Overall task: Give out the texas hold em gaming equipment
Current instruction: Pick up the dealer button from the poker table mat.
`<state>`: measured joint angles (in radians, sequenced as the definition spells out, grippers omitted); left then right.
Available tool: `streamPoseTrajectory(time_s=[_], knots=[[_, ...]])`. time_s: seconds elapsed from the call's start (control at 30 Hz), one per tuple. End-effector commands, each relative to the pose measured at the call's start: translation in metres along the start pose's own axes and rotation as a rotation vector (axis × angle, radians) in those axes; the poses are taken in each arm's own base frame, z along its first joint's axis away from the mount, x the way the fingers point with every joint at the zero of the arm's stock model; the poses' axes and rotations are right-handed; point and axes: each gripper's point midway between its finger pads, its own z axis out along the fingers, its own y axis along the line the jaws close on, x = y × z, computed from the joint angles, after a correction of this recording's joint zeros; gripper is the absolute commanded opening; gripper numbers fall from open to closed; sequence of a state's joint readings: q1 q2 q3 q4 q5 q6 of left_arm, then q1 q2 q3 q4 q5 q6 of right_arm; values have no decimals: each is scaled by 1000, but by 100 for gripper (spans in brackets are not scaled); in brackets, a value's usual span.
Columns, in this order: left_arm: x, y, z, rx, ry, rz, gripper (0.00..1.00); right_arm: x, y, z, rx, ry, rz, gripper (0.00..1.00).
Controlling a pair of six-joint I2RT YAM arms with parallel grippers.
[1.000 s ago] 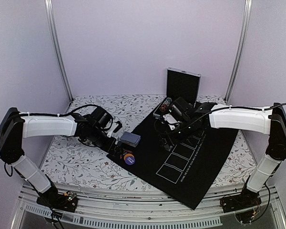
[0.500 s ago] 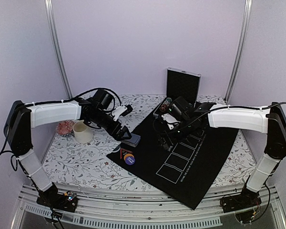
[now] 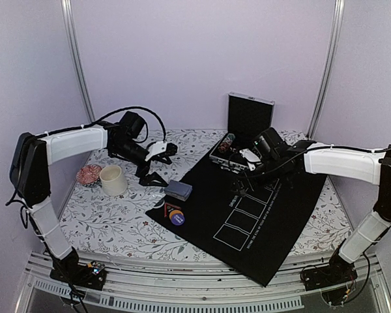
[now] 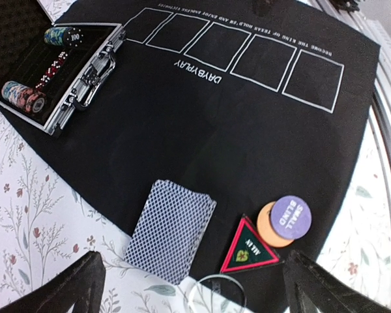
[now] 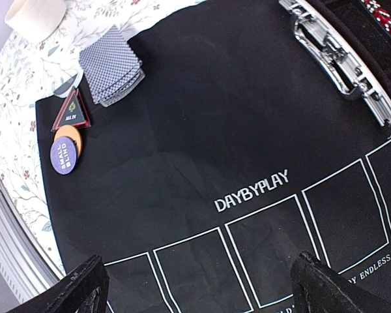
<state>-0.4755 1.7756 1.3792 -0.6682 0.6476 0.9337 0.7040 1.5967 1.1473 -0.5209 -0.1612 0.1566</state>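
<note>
Card deck: squared stack, backs up, straddling the black mat's edge onto the floral desk. Likely light and slick, fans if nudged, so pinch low across the long edges. Thin button discs lie just beside it. Left gripper wide, empty, above the deck. Right gripper wide, empty, over the mat.

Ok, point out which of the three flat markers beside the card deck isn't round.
The black red-edged triangle nearest the deck; the purple disc and the orange disc under it are round.
</note>
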Motion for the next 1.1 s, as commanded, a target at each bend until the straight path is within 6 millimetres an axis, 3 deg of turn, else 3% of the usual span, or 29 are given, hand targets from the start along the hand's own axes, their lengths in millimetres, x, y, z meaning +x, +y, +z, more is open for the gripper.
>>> streamPoseTrajectory(time_s=[0.0, 0.2, 0.47, 0.67, 1.07], knots=[[15, 10, 3, 50, -13, 118, 98, -6, -8, -5, -22, -44, 9, 99], [34, 13, 35, 167, 28, 37, 98, -2, -17, -3, -11, -34, 27, 99], [55, 21, 67, 138, 133, 67, 98, 2, -19, 4, -17, -14, 36, 99], [45, 32, 72, 83, 96, 125, 98, 8, -19, 9, -25, 6, 41, 99], [57, 27, 86, 163, 132, 85, 98, 12, -18, 13, -32, 27, 43, 99]])
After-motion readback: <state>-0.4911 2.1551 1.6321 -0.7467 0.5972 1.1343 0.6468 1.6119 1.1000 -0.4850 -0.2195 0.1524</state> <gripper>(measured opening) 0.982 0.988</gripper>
